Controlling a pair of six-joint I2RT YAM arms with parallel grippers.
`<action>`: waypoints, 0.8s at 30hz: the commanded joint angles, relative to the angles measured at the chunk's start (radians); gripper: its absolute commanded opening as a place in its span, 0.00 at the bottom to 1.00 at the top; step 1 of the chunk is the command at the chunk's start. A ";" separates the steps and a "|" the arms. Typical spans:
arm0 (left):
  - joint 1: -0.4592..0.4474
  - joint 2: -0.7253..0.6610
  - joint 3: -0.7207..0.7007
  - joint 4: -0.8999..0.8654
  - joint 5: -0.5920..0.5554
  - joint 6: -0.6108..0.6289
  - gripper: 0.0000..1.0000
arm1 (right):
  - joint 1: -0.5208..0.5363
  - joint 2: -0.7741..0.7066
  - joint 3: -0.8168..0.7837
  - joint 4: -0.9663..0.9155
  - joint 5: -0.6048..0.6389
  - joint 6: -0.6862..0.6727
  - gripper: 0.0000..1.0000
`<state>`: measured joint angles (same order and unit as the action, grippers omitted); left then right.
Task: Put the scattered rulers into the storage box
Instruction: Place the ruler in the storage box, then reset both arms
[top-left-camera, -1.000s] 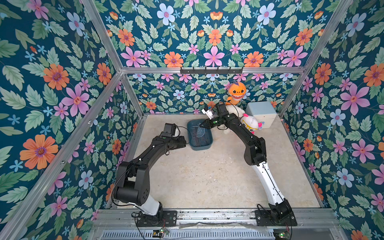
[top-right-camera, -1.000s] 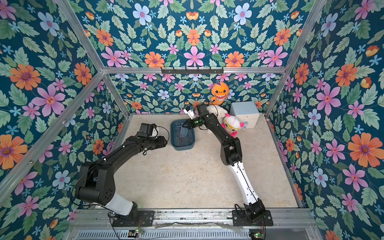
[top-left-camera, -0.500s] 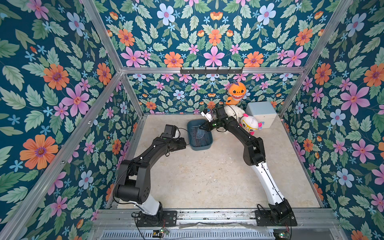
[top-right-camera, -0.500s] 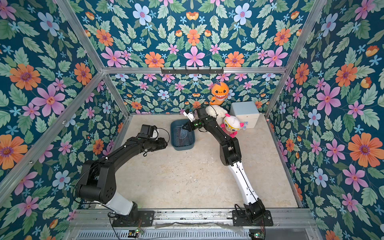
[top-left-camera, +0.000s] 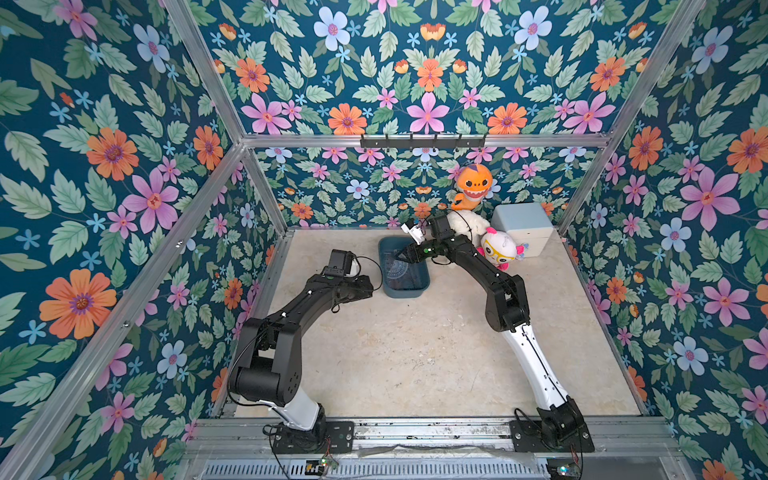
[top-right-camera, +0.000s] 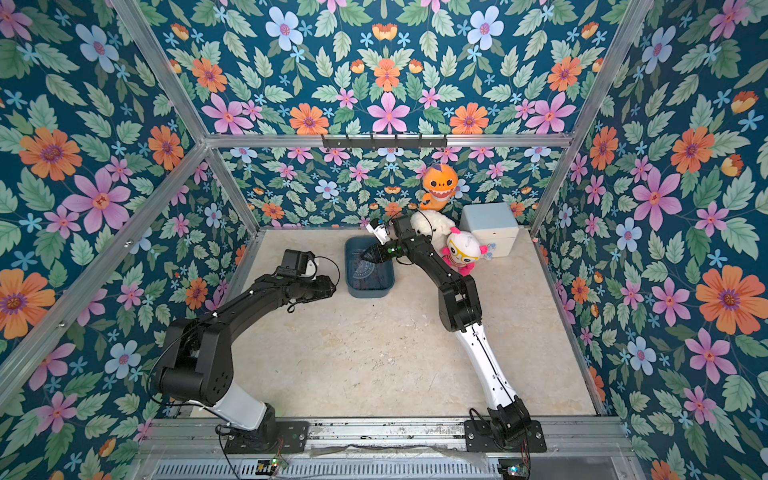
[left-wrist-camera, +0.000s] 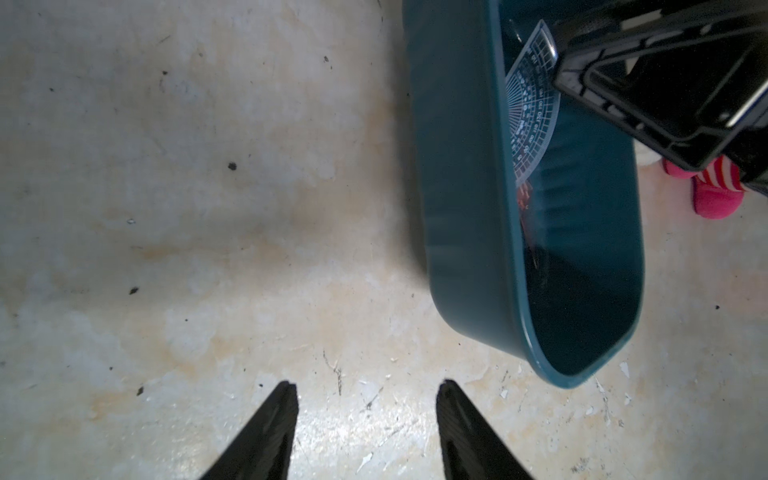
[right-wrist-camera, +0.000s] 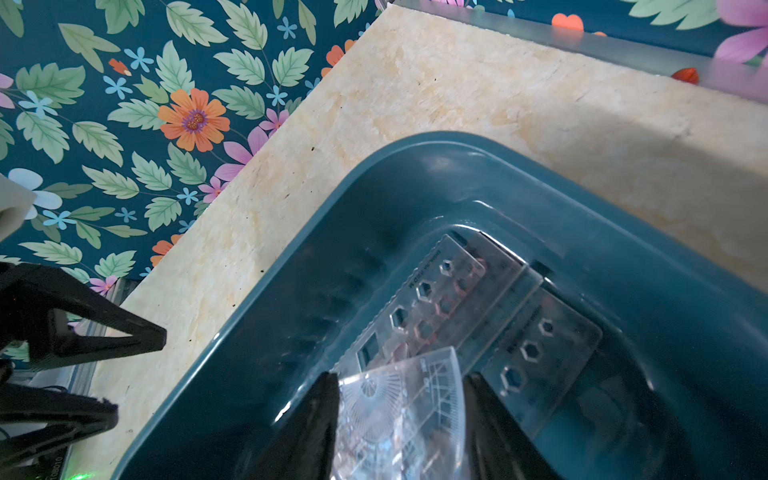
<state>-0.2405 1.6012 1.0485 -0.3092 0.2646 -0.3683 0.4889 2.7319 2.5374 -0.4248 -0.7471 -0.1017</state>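
As its arm stretches forward, right claw (top-left-camera: 399, 258) points into storage box (top-left-camera: 405, 293).

We see an orange plush (top-left-camera: 473, 185), a white plush (top-left-camera: 471, 224) and a goggled doll (top-left-camera: 500, 249) beside a pale blue cube (top-left-camera: 525, 224).

**Cropped, covered, or too small to read**

In the right wrist view, the protractor (right-wrist-camera: 399, 407) and the fingers of the right gripper (right-wrist-camera: 401, 376) run off the picture's edge, and the protractor covers the near ends of the stencil rulers (right-wrist-camera: 440, 299). In the left wrist view, the storage box (left-wrist-camera: 457, 166) is cropped and the left gripper (left-wrist-camera: 365, 384) shows only its tips. In both top views the box's contents are too small to tell apart. The right arm hides part of the white plush (top-left-camera: 469, 226).
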 joint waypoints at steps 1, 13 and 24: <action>0.002 -0.008 -0.005 0.028 0.013 -0.004 0.60 | 0.006 -0.050 -0.003 -0.002 0.026 0.000 0.61; 0.005 -0.063 -0.023 0.074 -0.023 -0.004 0.72 | 0.043 -0.324 -0.179 -0.019 0.129 0.003 0.73; 0.000 -0.407 -0.535 0.700 -0.598 0.190 0.99 | 0.043 -1.338 -1.697 0.866 0.870 0.086 0.99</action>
<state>-0.2462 1.2160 0.6121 0.1410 -0.1005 -0.3210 0.5289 1.5085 1.0237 0.1841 -0.1844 0.0322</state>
